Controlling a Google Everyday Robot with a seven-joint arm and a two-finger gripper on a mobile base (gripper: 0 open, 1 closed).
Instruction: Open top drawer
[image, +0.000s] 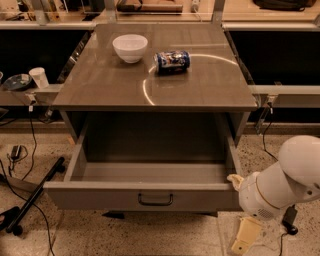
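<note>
Already the top drawer (100, 197) stood pulled far out from under the table (100, 85), its deep box open to see. Its dark loop handle (155, 200) sat in the middle of the front. The tool (240, 207) was low on the right, on a white arm (287, 177), just beside the drawer's front right corner. The tool was wide apart. On the table sat a white bowl (130, 47) and a blue can (172, 61) on its side.
</note>
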